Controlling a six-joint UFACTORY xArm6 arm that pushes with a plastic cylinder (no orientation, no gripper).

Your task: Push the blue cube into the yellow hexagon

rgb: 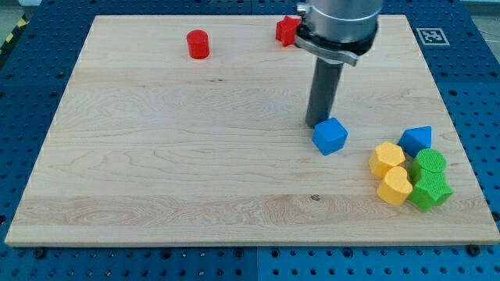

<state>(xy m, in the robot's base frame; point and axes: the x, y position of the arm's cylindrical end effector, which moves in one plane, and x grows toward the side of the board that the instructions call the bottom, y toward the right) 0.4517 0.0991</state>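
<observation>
Resting on the tabletop point(156, 172), my tip point(319, 125) stands right at the far left corner of the blue cube point(330, 136). It looks to be touching the cube, though I cannot tell whether a thin gap remains. It is a plain rod end, so it grips nothing and only presses against things from the side. The rod rises straight up from there into the grey arm housing at the far edge of the view.

The blue cube sits right of centre on the wooden board, turned so one corner points toward the near edge. The yellow hexagon point(387, 158) lies to its right and slightly nearer, close by but clearly apart from it, with bare wood between them.

The hexagon belongs to a tight cluster near the right edge. A yellow heart point(394, 187) sits just on its near side, touching it. A blue triangular block point(416, 140) is just to the far right of the hexagon. A green round block point(430, 162) sits to the hexagon's right, with a green star point(430, 191) against its near side.

Well apart, along the far edge, a red cylinder point(198, 44) stands left of centre. A red star point(287, 30) is partly hidden behind the arm housing.
</observation>
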